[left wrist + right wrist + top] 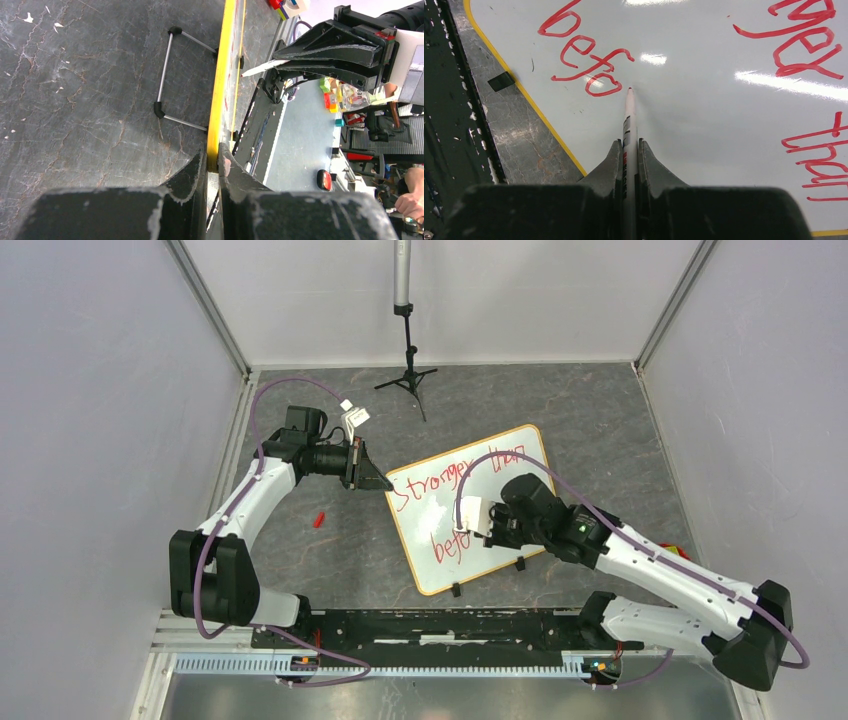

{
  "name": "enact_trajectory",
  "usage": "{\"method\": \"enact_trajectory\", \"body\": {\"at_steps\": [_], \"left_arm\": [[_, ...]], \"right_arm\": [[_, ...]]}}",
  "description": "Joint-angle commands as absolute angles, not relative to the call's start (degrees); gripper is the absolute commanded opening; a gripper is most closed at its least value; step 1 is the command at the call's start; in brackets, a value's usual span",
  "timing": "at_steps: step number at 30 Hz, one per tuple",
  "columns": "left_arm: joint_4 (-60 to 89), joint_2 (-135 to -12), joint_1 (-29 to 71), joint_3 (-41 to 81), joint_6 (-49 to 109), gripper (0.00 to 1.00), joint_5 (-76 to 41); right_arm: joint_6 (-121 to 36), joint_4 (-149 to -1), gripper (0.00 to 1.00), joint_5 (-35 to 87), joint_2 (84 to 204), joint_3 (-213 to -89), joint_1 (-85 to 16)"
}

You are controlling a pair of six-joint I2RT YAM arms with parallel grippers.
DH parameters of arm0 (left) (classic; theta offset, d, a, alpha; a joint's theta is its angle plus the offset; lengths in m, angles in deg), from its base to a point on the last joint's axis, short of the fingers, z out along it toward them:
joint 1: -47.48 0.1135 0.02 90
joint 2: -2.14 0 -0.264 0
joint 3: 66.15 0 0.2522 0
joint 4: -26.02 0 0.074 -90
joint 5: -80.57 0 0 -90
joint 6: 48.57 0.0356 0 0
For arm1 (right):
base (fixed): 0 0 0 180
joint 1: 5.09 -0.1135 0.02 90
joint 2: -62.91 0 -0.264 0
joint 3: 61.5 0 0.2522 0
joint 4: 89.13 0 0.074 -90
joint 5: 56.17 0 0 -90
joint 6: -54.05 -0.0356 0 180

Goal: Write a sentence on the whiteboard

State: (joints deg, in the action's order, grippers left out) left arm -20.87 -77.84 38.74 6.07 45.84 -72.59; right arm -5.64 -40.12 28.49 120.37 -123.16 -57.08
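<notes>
Red strokes of the sentence (589, 60) reach "befo" on the whiteboard (470, 568), which rests on the bench (600, 420). The left gripper (212, 155) is clamped on the left edge of its frame (220, 100), and the right gripper (629, 147) on the marker (629, 112). Light, stiff and glossy, the whiteboard probably slides unless held by the frame.

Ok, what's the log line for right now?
left gripper: shut on board | right gripper: shut on marker | tip: by "befo" | sentence: unfinished

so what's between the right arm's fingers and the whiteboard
A white marker. The right fingers are shut on it, and its red tip is at the whiteboard just past the red writing. The right wrist view shows this.
</notes>
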Motion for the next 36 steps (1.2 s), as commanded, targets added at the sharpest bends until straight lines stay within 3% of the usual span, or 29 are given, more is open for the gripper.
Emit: {"method": "enact_trajectory", "body": {"at_steps": [1, 17, 36], "left_arm": [[-19.39, -77.81, 38.86, 7.55, 47.07, 0.03, -70.34], [-19.38, -78.13, 38.86, 7.47, 47.21, 0.02, -70.27], [-19.38, -78.35, 38.86, 7.73, 47.15, 0.03, -70.16]], "right_arm": [[-5.32, -41.57, 0.0, 29.24, 121.03, -122.59, -56.89], [-4.17, -38.89, 0.0, 32.6, 122.08, -120.54, -56.89], [-3.28, -37.19, 0.0, 27.01, 122.51, -120.96, -57.04]]}}
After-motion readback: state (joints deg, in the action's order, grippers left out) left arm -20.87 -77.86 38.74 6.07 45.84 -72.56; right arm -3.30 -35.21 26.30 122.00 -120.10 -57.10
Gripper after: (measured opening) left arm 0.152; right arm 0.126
